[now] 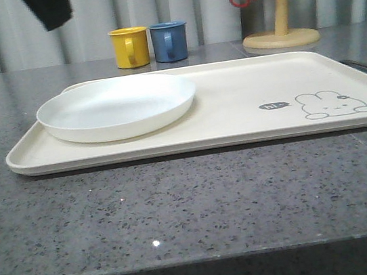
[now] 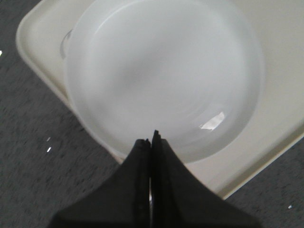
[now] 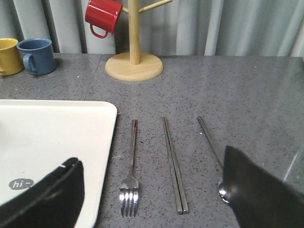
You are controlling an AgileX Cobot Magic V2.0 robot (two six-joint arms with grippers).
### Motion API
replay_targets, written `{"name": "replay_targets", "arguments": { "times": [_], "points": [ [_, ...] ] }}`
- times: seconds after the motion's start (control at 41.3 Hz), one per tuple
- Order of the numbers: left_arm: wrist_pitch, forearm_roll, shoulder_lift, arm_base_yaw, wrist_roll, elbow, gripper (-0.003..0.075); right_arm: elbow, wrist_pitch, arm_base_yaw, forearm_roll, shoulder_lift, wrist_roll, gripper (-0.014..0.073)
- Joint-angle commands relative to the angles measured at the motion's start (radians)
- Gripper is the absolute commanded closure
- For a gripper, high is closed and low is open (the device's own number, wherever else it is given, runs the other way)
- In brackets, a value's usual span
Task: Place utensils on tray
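My right gripper (image 3: 152, 199) is wide open and holding still, well back from the fork (image 3: 131, 175). The fork, chopsticks (image 3: 173, 166) and spoon (image 3: 213, 152) lie on the counter beside the tray (image 3: 57, 137). My left gripper (image 2: 151, 142) is pinched together over the plate (image 2: 161, 76), out of the way.

backdrop: pale grey pleated curtain (image 1: 178, 1) | surface: speckled grey stone countertop (image 1: 193, 204) | light: small glints

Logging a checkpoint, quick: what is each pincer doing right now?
Left pincer: closed, holding nothing, above the white plate.
Right pincer: open, empty, well back from the fork and chopsticks.
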Motion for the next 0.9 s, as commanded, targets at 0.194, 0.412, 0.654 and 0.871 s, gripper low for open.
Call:
{"name": "replay_targets", "arguments": {
  "times": [0.194, 0.412, 0.654, 0.871],
  "points": [
    [-0.166, -0.031, -0.263, 0.294, -0.011, 0.255, 0.0739, -0.038, -0.075, -0.007, 0.000, 0.011, -0.005, -0.0024],
    [-0.427, -0.085, -0.476, 0.432, -0.011, 0.488, 0.0739, -0.038, -0.075, -0.007, 0.000, 0.011, -0.005, -0.0024],
    [-0.778, -0.085, -0.766, 0.419, -0.007, 0.780, 0.0739, -0.038, -0.075, -0.007, 0.000, 0.011, -0.005, -0.0024],
    [-0.973, -0.085, -1.069, 0.398, -0.007, 1.047, 0.0739, -0.038, -0.075, -0.007, 0.000, 0.011, -0.005, -0.0024]
  ]
}}
